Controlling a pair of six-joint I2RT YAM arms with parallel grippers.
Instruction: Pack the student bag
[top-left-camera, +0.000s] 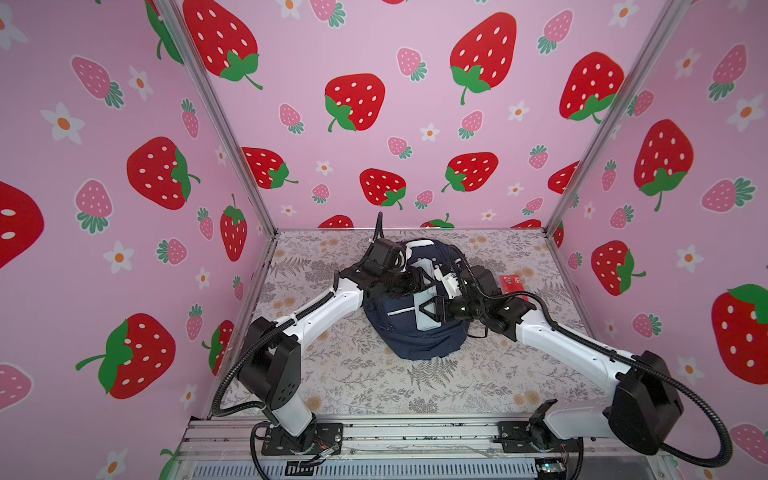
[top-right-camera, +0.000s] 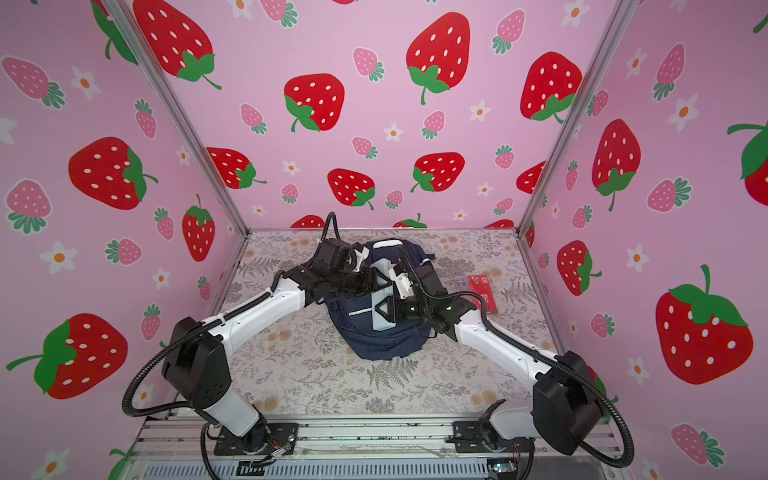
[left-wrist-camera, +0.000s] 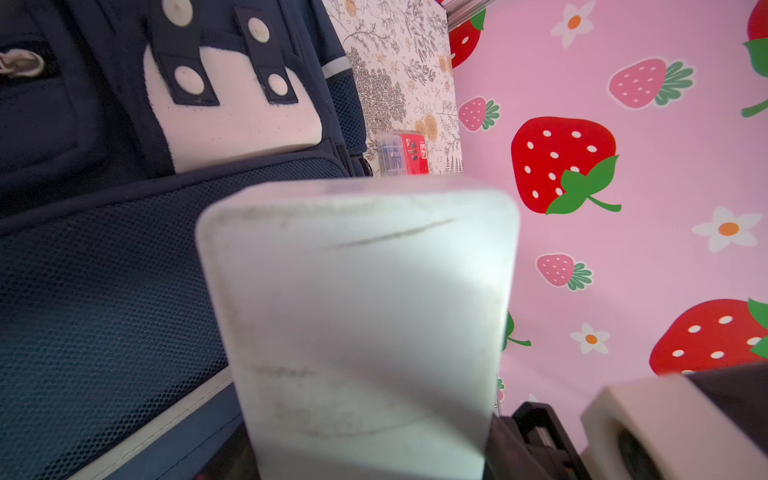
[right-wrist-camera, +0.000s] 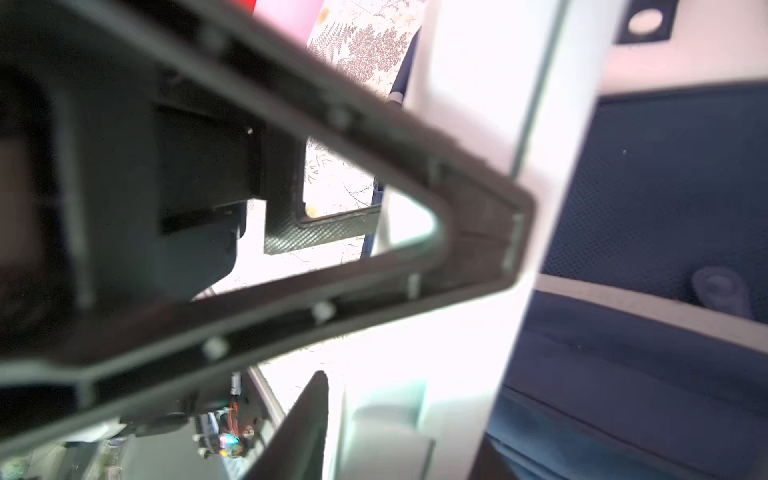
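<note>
Student bag (top-left-camera: 415, 345), laid on table (top-left-camera: 374, 386), partly hidden beneath left end effector (top-left-camera: 419, 276) and right end effector (top-left-camera: 426, 312); neither grip can be told.

- backpack (top-left-camera: 415, 345): matt navy woven cloth; its side panel (left-wrist-camera: 104, 291) is open mesh, and its patch (left-wrist-camera: 232, 124) is white padded fabric with fine pinholes.
- white box (left-wrist-camera: 357, 311): matt plastic, scuffed and scratched.
- arm shells (top-left-camera: 326, 309): smooth, glossy white plastic.
- cable sleeve (top-left-camera: 378, 228): ribbed black plastic.
- corner post (top-left-camera: 224, 124): brushed metal.
- table cover (top-left-camera: 374, 386): matt floral print.
</note>
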